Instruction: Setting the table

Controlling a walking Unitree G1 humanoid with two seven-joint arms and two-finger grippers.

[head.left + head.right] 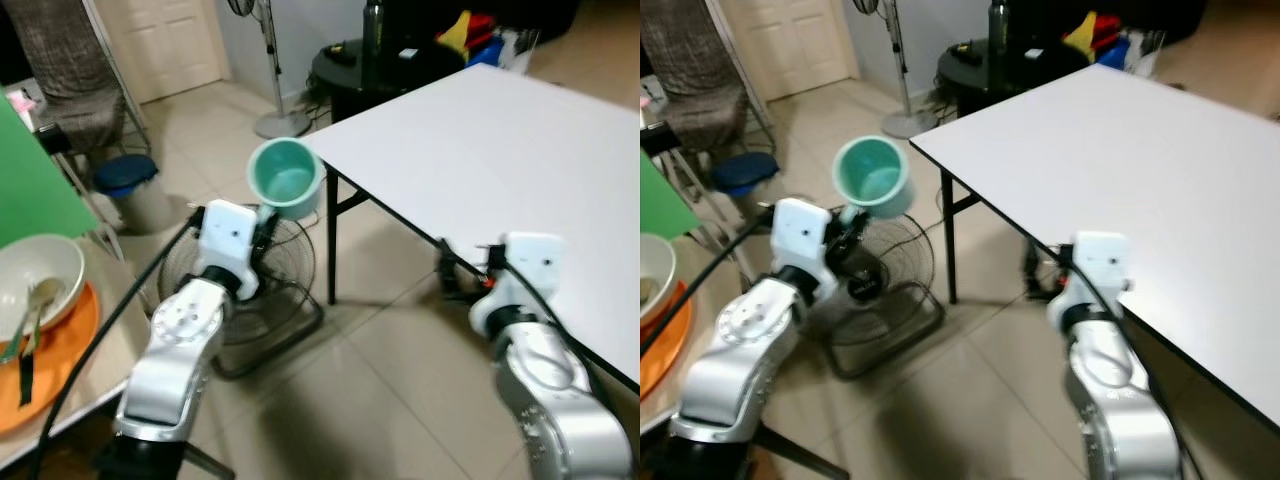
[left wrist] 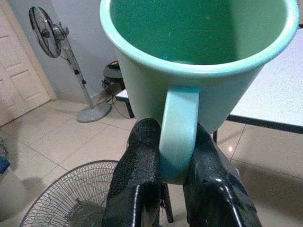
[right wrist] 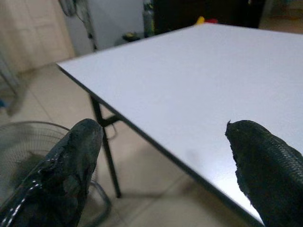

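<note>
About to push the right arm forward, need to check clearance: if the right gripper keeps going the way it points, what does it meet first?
Nothing close by, probably not even the white table. The right gripper, fingers open, points nearly level out over its top from above, so it would likely pass over the near edge, though depth is unclear.

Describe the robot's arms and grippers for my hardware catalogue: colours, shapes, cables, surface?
Both arms are rounded silver metal segments, each ending in a boxy white wrist housing. The left gripper and right gripper each have two long black fingers with a finely textured, rubbery surface and blunt rounded tips. Black cables run along both arms, and a small red spot shows beside the right wrist housing.
</note>
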